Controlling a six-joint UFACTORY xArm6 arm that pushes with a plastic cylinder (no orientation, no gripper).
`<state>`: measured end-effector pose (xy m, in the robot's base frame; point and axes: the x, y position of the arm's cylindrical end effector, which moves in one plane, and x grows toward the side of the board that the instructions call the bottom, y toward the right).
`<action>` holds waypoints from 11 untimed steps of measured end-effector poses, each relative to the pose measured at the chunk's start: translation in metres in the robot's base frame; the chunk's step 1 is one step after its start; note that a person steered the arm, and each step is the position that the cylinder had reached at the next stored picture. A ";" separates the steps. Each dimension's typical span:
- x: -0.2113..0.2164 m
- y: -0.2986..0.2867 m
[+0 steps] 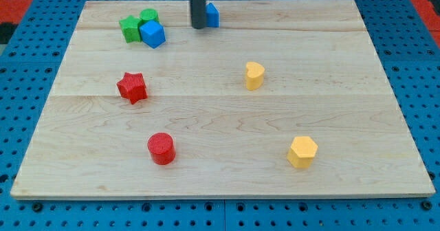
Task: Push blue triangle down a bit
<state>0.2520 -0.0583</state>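
Observation:
The blue triangle (212, 15) lies near the view's top edge of the wooden board (220, 121), a little left of centre, and is partly hidden by the rod. My tip (198, 27) stands right at the triangle's left side, touching or almost touching it. The dark rod rises straight up out of the view's top.
A blue cube (152, 34) sits at the top left against a green star (129, 29) and a green block (148, 16). A red star (132, 87) and a red cylinder (161, 148) lie on the left. Two yellow blocks lie at the centre right (254, 75) and the bottom right (302, 152).

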 end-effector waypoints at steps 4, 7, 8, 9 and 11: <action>-0.060 -0.020; -0.060 0.057; -0.058 0.055; -0.047 0.032; -0.052 0.045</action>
